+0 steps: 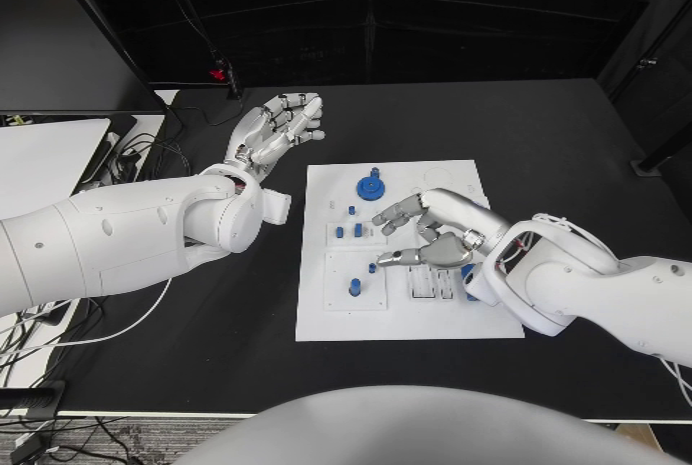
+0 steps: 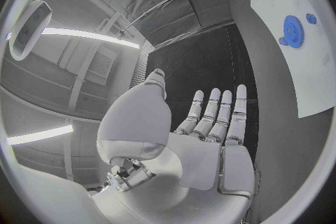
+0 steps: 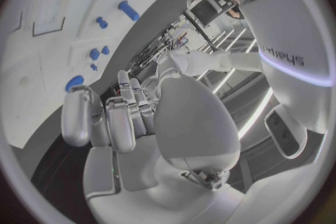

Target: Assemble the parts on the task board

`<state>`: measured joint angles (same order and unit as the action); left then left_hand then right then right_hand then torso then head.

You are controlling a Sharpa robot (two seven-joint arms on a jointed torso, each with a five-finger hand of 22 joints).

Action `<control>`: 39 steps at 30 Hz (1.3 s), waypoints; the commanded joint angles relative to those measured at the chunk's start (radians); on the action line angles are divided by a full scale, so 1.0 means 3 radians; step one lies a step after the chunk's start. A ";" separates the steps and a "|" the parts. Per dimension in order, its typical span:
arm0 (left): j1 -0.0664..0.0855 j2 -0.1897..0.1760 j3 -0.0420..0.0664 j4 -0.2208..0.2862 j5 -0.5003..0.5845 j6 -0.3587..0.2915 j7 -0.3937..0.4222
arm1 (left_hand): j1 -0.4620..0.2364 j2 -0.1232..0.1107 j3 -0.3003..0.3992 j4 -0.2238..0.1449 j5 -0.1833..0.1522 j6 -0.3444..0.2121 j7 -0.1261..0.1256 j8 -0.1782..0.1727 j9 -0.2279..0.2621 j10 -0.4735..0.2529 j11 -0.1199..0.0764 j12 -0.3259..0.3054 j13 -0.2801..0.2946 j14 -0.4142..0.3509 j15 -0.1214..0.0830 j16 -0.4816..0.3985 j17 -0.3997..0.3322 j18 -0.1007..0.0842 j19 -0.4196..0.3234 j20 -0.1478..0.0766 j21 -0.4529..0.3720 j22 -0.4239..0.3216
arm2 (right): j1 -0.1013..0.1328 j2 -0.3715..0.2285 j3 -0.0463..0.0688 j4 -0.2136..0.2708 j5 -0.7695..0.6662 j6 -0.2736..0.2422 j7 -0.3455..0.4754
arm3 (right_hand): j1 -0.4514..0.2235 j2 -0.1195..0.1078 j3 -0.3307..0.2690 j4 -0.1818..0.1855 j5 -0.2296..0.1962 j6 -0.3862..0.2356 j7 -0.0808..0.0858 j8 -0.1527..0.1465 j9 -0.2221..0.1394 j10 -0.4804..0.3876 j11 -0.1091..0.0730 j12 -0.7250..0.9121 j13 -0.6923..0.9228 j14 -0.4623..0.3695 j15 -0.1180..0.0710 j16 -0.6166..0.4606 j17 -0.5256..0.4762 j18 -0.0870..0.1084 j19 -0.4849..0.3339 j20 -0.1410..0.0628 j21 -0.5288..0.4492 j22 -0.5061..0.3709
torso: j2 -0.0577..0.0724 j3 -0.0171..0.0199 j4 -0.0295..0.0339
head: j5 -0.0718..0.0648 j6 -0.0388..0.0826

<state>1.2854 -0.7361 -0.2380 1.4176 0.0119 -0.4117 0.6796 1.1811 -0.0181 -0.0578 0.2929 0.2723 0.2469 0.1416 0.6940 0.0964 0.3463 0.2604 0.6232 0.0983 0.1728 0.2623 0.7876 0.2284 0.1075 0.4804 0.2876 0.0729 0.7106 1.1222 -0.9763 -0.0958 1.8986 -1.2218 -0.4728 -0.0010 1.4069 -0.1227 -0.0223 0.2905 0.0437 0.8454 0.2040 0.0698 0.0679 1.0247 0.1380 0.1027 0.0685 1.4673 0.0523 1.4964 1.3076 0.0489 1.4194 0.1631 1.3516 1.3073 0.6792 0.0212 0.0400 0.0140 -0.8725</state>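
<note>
Head view: left hand hovers spread and empty beside the board; right hand hangs above it, fingers loosely curled, holding nothing.

Your right hand hangs over the white task board, fingers apart, with small blue parts beyond it.

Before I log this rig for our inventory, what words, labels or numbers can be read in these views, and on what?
"Sharpa", seen upside down in the right wrist view, on the white casing of the robot's body.
No readable print on the task board; its markings are too small to tell.
</note>
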 commanded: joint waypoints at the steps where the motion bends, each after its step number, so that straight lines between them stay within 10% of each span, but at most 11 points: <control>1: 0.0003 0.0004 0.0003 -0.0002 0.0000 0.0027 0.0329 | -0.0008 0.0033 0.0006 0.0002 0.0016 -0.0026 0.0519 0.0012 -0.0003 -0.0027 0.0006 0.0012 -0.0003 -0.0031 -0.0004 0.0012 -0.0004 -0.0056 0.0017 0.0004 0.0005 -0.0003 | 0.0048 -0.0131 -0.0001 0.0073 0.1084 -0.0200 0.0287 | -0.0102 0.0061 -0.0090 -0.0011 0.0021 -0.0038 0.0011 0.0044 0.0009 -0.0047 0.0018 0.0064 0.0009 -0.0052 0.0038 -0.0202 -0.0344 0.0126 -0.0253 0.0016 -0.0328 0.0309 | 0.0008 -0.0006 -0.0004 | -0.0024 0.0000; 9: 0.0001 0.0019 0.0003 -0.0010 0.0000 0.0019 0.0326 | -0.0008 0.0031 0.0004 0.0003 0.0015 -0.0028 0.0519 0.0013 -0.0004 -0.0028 0.0006 0.0015 -0.0004 -0.0031 -0.0004 0.0015 -0.0006 -0.0056 0.0017 0.0004 0.0005 -0.0004 | 0.0101 -0.0576 -0.0004 0.0123 0.1476 0.0101 0.0142 | -0.0348 0.0273 -0.0306 -0.0005 0.0030 -0.0304 -0.0042 0.0212 0.0024 0.0181 -0.0075 0.0601 0.0224 -0.1176 -0.0024 -0.1400 -0.2408 0.0448 -0.1478 -0.0018 -0.2024 -0.0585 | 0.0006 -0.0002 0.0000 | -0.0116 0.0000; 14: 0.0000 0.0031 0.0003 -0.0016 0.0000 0.0015 0.0322 | -0.0009 0.0031 0.0003 0.0003 0.0015 -0.0028 0.0519 0.0013 -0.0005 -0.0028 0.0006 0.0016 -0.0004 -0.0031 -0.0004 0.0016 -0.0007 -0.0056 0.0017 0.0004 0.0005 -0.0004 | 0.0105 -0.0750 -0.0008 0.0106 0.1497 0.0268 -0.0024 | -0.0460 0.0391 -0.0423 -0.0073 0.0056 -0.0456 -0.0182 0.0435 0.0070 0.0457 -0.0241 0.1810 0.1024 -0.1458 -0.0108 -0.1449 -0.2453 0.0430 -0.1657 -0.0101 -0.2352 -0.0753 | 0.0004 -0.0001 0.0012 | -0.0235 0.0000; 16: 0.0000 0.0035 0.0003 -0.0018 0.0000 0.0014 0.0321 | -0.0009 0.0031 0.0003 0.0003 0.0015 -0.0028 0.0519 0.0013 -0.0005 -0.0028 0.0006 0.0016 -0.0004 -0.0031 -0.0004 0.0016 -0.0007 -0.0056 0.0017 0.0004 0.0005 -0.0004 | 0.0105 -0.0797 -0.0009 0.0097 0.1455 0.0290 -0.0090 | -0.0539 0.0474 -0.0554 -0.0059 0.0078 -0.0542 -0.0250 0.0653 0.0113 0.0354 -0.0273 0.3412 0.2648 -0.1371 -0.0153 -0.1069 -0.2050 0.0432 -0.1622 -0.0157 -0.2391 -0.0736 | 0.0006 -0.0002 0.0009 | -0.0267 0.0000; 19: 0.0000 0.0041 0.0003 -0.0017 0.0000 0.0011 0.0319 | -0.0009 0.0031 0.0003 0.0003 0.0015 -0.0028 0.0519 0.0013 -0.0005 -0.0028 0.0006 0.0016 -0.0004 -0.0031 -0.0004 0.0016 -0.0007 -0.0056 0.0017 0.0004 0.0005 -0.0004 | 0.0104 -0.0856 -0.0012 0.0075 0.1352 0.0271 -0.0193 | -0.0630 0.0554 -0.0660 -0.0034 0.0131 -0.0595 -0.0229 0.0933 0.0159 0.1377 -0.0275 0.4705 0.4522 -0.0535 -0.0135 -0.0187 -0.0544 0.0411 -0.1485 -0.0155 -0.2182 -0.0515 | 0.0008 -0.0009 -0.0002 | -0.0323 0.0000; 22: 0.0000 0.0044 0.0003 -0.0018 0.0000 0.0009 0.0317 | -0.0009 0.0031 0.0001 0.0003 0.0015 -0.0028 0.0519 0.0014 -0.0005 -0.0028 0.0006 0.0018 -0.0005 -0.0032 -0.0004 0.0017 -0.0009 -0.0056 0.0018 0.0004 0.0006 -0.0004 | 0.0101 -0.0900 -0.0032 0.0064 0.1235 0.0243 -0.0341 | -0.0765 0.0612 -0.0759 -0.0009 0.0275 -0.0647 -0.0198 0.1173 0.0188 0.1820 -0.0232 0.4893 0.5008 0.0326 -0.0103 0.0243 0.0847 0.0255 -0.0888 -0.0138 -0.1174 0.0094 | 0.0007 -0.0009 -0.0002 | -0.0387 0.0000; 31: 0.0000 0.0060 0.0003 -0.0030 0.0000 0.0013 0.0314 | -0.0009 0.0031 0.0001 0.0003 0.0015 -0.0029 0.0519 0.0014 -0.0006 -0.0028 0.0006 0.0019 -0.0005 -0.0032 -0.0004 0.0018 -0.0010 -0.0056 0.0018 0.0004 0.0006 -0.0005 | 0.0096 -0.1010 -0.0129 0.0157 0.0547 0.0138 -0.0889 | -0.0869 0.0631 -0.0819 0.0007 0.0420 -0.0634 -0.0072 0.1705 0.0291 0.1820 -0.0073 0.4893 0.5008 0.0345 0.0031 0.0248 0.0877 -0.0137 0.0432 0.0002 0.0643 0.0843 | 0.0011 -0.0004 -0.0005 | -0.0565 0.0000; 39: -0.0001 0.0061 0.0003 -0.0036 0.0000 0.0019 0.0310 | -0.0010 0.0033 0.0000 0.0003 0.0015 -0.0029 0.0519 0.0015 -0.0007 -0.0028 0.0005 0.0021 -0.0006 -0.0032 -0.0004 0.0020 -0.0012 -0.0055 0.0018 0.0004 0.0006 -0.0005 | 0.0087 -0.1068 -0.0149 0.0299 0.0017 0.0160 -0.1378 | -0.0708 0.0585 -0.0719 -0.0002 0.0532 -0.0451 -0.0122 0.2010 0.0398 0.1820 -0.0116 0.4893 0.5008 0.0345 -0.0011 0.0248 0.0877 -0.0163 0.0505 -0.0013 0.0731 0.0878 | 0.0010 -0.0005 -0.0003 | -0.0645 0.0000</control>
<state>1.2838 -0.7188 -0.2381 1.4069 0.0120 -0.4121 0.6796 1.1812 -0.0181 -0.0578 0.2929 0.2723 0.2469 0.1416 0.6940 0.0955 0.3463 0.2604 0.6231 0.0975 0.1703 0.2599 0.7875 0.2266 0.1075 0.4804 0.2876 0.0730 0.7107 1.1485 -1.2946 -0.1400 1.9785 -1.0987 -0.4216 -0.3075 1.1830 0.0527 -0.2450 0.2883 0.1987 0.7019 0.1672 0.6633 0.1838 1.4668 0.1074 1.5682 1.3080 1.4668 0.0555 1.5684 1.3081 0.0066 1.4635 0.1648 1.5676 1.3081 0.6822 0.0200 0.0390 -0.1737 -0.8725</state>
